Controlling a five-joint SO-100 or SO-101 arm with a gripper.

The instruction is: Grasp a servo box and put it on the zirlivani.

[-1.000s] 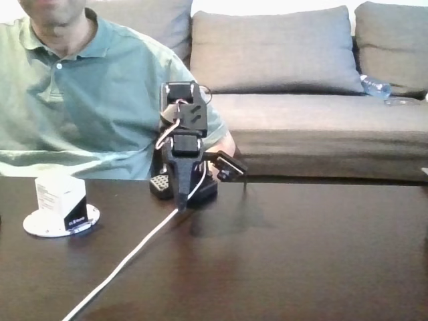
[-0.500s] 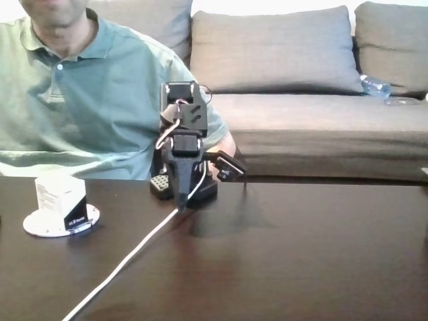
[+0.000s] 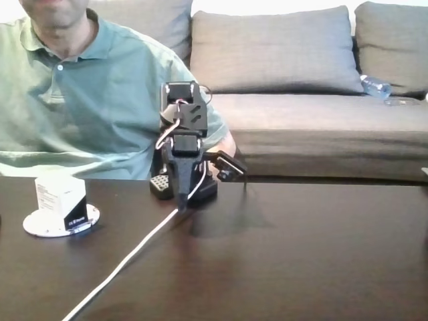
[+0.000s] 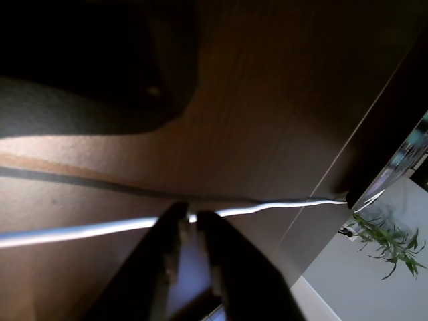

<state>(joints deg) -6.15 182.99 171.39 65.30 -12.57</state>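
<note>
Dark wood forms the desk (image 3: 301, 261), backed by a grey sofa (image 3: 314, 100). At its left the servo box (image 3: 61, 198) is seated on the zirlivani (image 3: 40, 227). Empty, the pincer (image 4: 190, 224) is held nearly closed over a white cable (image 3: 127, 261).

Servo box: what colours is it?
White, with a black lower corner and small print. The servo box shows best in the fixed view, sitting on the white disc.
</note>
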